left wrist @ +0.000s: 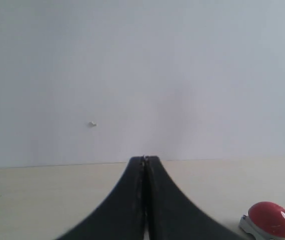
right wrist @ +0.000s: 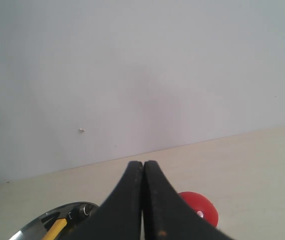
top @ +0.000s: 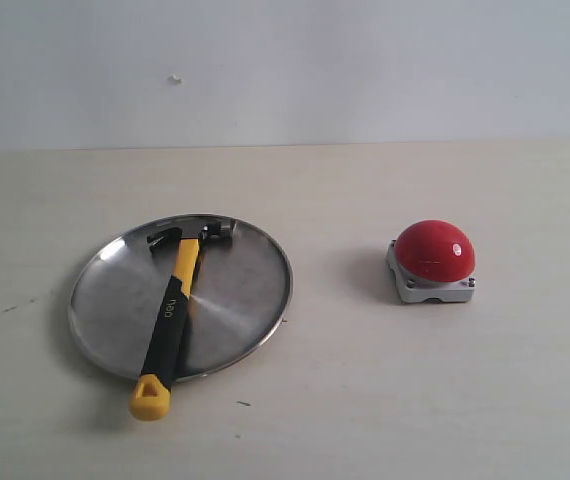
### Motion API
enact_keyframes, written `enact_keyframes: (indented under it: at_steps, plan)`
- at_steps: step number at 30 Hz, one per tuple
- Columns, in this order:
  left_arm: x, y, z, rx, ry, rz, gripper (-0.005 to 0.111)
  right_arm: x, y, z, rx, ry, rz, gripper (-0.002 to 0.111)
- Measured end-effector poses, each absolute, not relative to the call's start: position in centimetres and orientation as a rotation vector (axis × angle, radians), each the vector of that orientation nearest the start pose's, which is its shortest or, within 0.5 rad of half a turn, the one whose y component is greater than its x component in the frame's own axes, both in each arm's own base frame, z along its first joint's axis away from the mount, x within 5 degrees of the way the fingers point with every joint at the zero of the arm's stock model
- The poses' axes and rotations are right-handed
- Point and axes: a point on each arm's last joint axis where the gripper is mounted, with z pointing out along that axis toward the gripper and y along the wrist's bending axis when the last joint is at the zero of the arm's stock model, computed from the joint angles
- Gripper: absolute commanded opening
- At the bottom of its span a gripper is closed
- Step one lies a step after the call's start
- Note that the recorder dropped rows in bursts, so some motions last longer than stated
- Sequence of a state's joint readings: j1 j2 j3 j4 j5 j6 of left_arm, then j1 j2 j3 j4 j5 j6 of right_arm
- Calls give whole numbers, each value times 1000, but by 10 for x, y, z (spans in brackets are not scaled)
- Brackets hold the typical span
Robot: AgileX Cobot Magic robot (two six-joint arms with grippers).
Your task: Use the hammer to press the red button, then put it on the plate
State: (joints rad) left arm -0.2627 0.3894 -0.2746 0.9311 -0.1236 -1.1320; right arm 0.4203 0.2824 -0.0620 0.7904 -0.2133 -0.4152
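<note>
The hammer lies across the steel plate, dark head toward the far rim and yellow handle end hanging over the near rim onto the table. The red button sits on its grey base to the right of the plate, with nothing touching it. Neither arm shows in the exterior view. My left gripper is shut and empty, held well above the table, with the red button ahead at one side. My right gripper is also shut and empty; beyond it appear the plate, the hammer and the red button.
A pale wooden table runs back to a plain white wall with a small mark on it.
</note>
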Motion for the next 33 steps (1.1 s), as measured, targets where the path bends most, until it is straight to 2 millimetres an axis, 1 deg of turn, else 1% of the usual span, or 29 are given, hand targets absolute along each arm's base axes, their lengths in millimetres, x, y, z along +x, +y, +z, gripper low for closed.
enact_keyframes:
  at_steps: [8,16,25,33]
  plan:
    - [72,-23,277,61,1446,-424,0,79,21,229,77,1573,501,0]
    - [69,-20,261,68,1455,-371,0,79,21,229,77,1573,501,0]
    - [67,-18,259,85,1469,-328,0,79,21,229,77,1573,501,0]
    - [60,-5,262,-42,1410,-189,0,79,21,229,77,1573,501,0]
